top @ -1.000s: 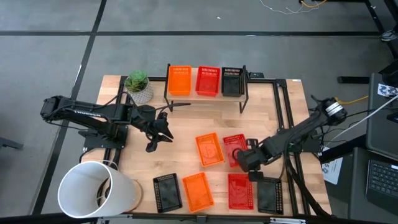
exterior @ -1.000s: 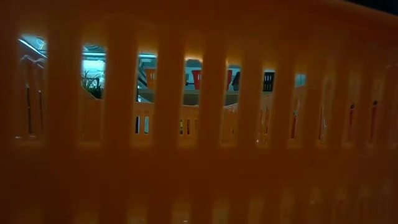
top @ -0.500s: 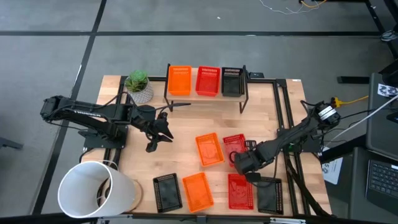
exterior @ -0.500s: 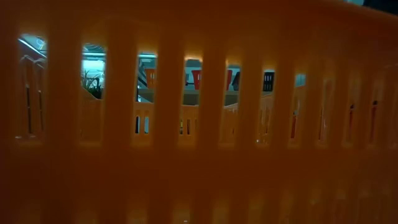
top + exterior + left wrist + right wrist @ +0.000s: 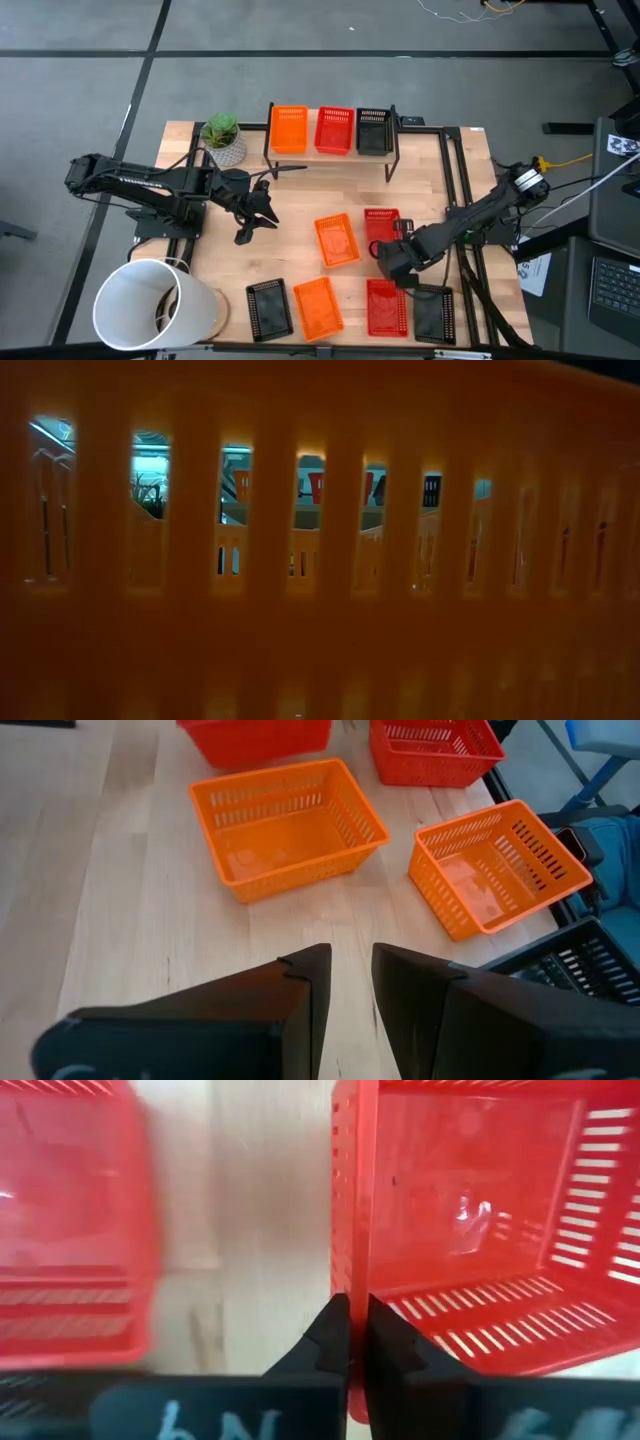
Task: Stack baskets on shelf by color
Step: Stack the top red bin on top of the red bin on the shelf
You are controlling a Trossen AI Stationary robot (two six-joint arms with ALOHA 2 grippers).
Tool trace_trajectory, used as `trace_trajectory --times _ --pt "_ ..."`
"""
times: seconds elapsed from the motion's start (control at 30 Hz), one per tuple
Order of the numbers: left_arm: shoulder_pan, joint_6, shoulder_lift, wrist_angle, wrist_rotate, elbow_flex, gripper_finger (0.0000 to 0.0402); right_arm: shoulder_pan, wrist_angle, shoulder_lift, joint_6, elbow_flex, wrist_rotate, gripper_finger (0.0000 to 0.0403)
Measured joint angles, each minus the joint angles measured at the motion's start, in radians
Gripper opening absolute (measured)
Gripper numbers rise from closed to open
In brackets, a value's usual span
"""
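Right gripper (image 5: 385, 257) sits low at the table's middle right, and its fingers (image 5: 333, 1342) are pinched tight on the near wall of a red basket (image 5: 381, 229), with the basket body stretching off toward 12 o'clock from the jaws. In the right wrist view that thin red wall runs straight down between the two dark tips, one inside the basket, one outside. Just at 9 o'clock of the held one lies an orange basket (image 5: 337, 241), tilted a touch, the two nearly touching.

Along the front edge, from 7 to 5 o'clock: a black basket (image 5: 268, 306), a second orange basket (image 5: 318, 306), another red basket (image 5: 387, 307), and a second black basket (image 5: 434, 314) partly under the right arm.

Up at 12 o'clock stands the shelf (image 5: 395, 139), carrying three baskets side by side: orange (image 5: 289, 129), red (image 5: 334, 130), black (image 5: 372, 130).

Left gripper (image 5: 258, 211) hovers over bare wood at 9 o'clock of centre, well apart from every basket, its fingers (image 5: 300, 1010) nearly closed on nothing with a narrow gap between them.

A potted plant (image 5: 223, 139) sits just beside the shelf's left end, a big white bucket (image 5: 150, 306) lies at the 7 o'clock corner, and the low view is filled by an orange mesh wall (image 5: 320, 630)
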State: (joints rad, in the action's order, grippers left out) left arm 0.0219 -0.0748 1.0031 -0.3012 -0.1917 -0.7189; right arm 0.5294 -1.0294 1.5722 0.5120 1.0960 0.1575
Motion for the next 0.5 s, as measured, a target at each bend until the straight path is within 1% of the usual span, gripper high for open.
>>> trace_trajectory --times 0.1,0.2,0.27,0.37,0.47,0.5 --pt "0.0 0.017 0.0 0.0 0.0 0.0 0.0069 0.001 -0.071 -0.015 -0.028 0.112 0.051 0.0004" --pt "0.0 0.042 0.0 0.0 0.003 0.0 0.0069 0.001 -0.143 -0.021 -0.085 0.238 0.173 0.0003" --pt "0.0 0.055 0.0 -0.001 0.017 0.0 0.0069 0.001 -0.179 -0.02 -0.151 0.318 0.291 0.0003" --pt "0.0 0.058 0.0 0.0 0.045 0.0 0.0069 -0.009 -0.198 -0.021 -0.271 0.414 0.524 0.0002" --pt "0.0 0.058 0.0 0.0 0.054 0.0 0.0069 -0.055 -0.197 -0.021 -0.344 0.491 0.766 0.0002" --pt "0.0 0.058 0.0 0.0 0.054 0.0 0.0069 -0.081 -0.196 -0.021 -0.364 0.516 0.812 0.0002"
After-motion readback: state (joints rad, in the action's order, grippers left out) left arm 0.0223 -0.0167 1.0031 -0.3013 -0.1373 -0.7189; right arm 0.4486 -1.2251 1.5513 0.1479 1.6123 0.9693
